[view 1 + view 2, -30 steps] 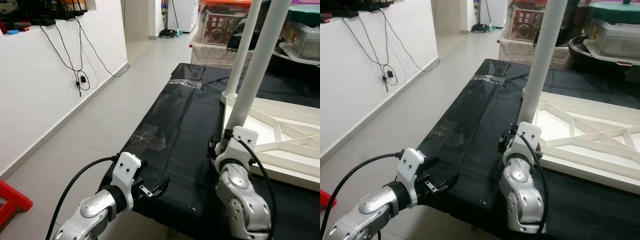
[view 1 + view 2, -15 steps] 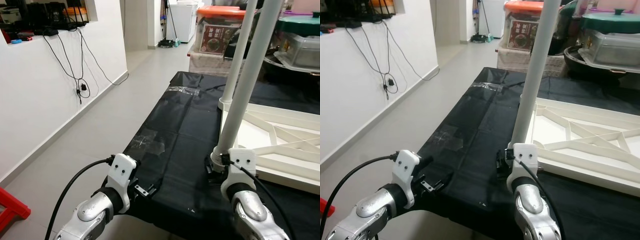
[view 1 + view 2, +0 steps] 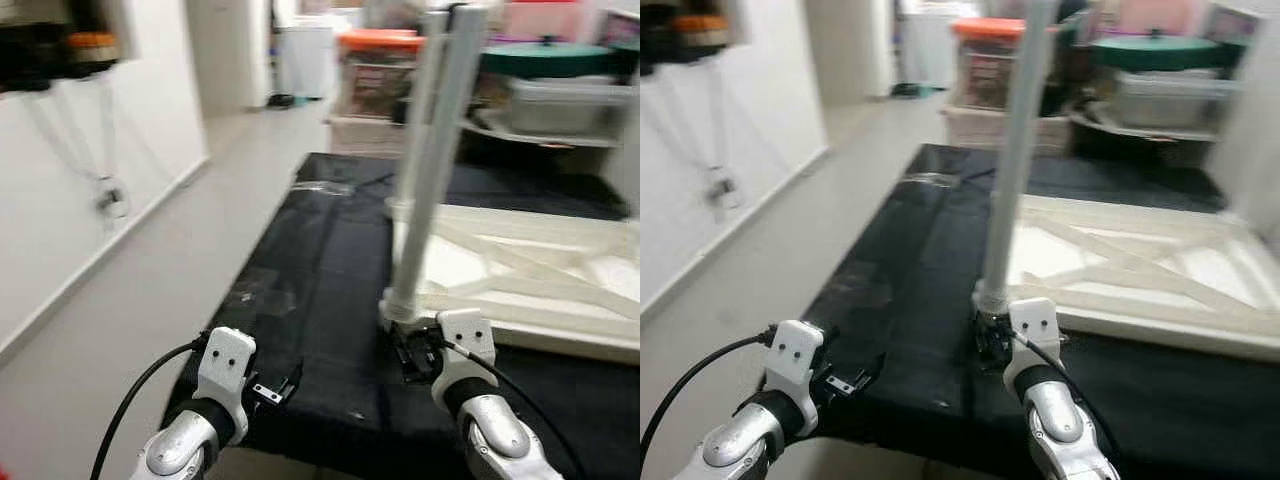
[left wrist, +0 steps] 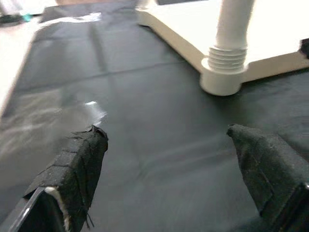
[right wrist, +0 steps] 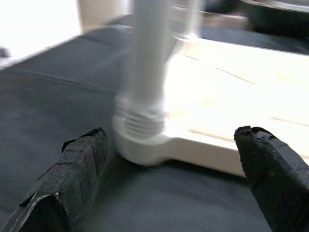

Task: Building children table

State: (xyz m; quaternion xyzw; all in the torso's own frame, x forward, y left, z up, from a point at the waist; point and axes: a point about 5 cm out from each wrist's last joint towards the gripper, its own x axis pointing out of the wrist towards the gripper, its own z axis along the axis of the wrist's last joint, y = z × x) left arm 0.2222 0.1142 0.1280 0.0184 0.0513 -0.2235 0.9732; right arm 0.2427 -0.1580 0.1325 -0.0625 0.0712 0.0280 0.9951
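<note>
Nearest us, our left gripper [image 4: 166, 169] hovers released over the black sheet [image 3: 330, 270]. Our right gripper [image 5: 169, 179], fingers spread and grasping nothing, sits just before the white leg [image 3: 425, 170], which stands upright in the upturned tabletop's [image 3: 520, 290] near corner.

Your work surface is a long table covered in a black sheet [image 3: 330, 260], standing on pale floor tiles [image 3: 130, 300]. Resting directly on it you have the white tabletop frame [image 3: 1140, 270], underside up, with a white leg [image 3: 1012, 160] standing upright at its near corner.
</note>
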